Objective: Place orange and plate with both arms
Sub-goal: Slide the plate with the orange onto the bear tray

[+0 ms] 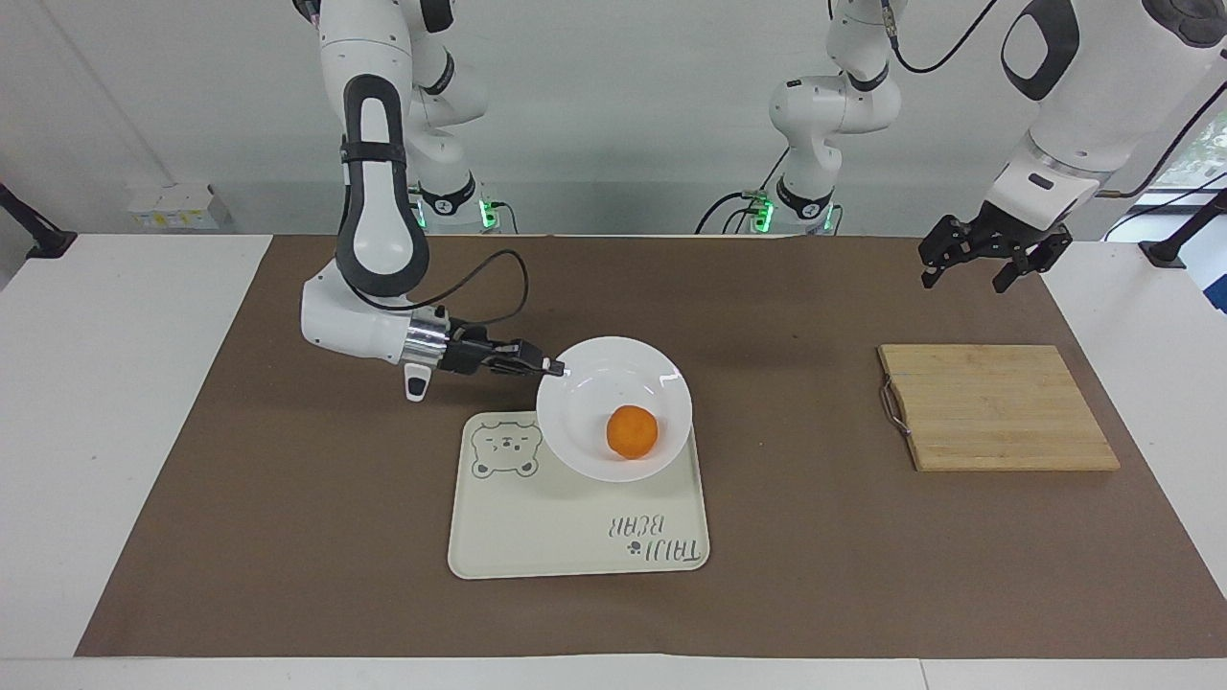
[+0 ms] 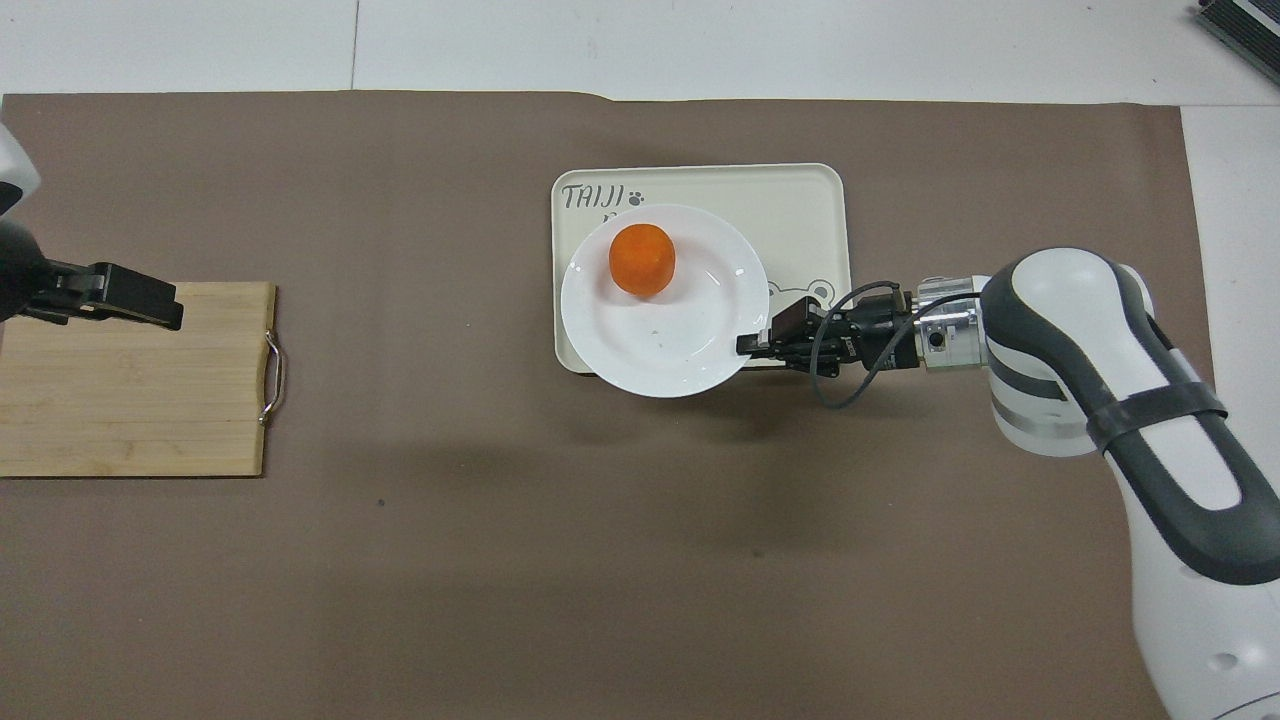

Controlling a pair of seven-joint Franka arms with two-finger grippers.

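Facing view shows your right end effector [image 1: 553, 366] pinching the plate [image 1: 613, 407] by its rim, tilted over the tray [image 1: 575, 537]; glossy, stiff, breakable, so keep it level or the loose orange [image 1: 632, 430] rolls. Overhead view hides that tilt. Left end effector [image 1: 992, 257] waits spread above the cutting board [image 1: 997, 407].

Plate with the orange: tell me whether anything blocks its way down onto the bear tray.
Nothing visible does. The right gripper holds the plate with the orange over the tray, whose surface is bare.
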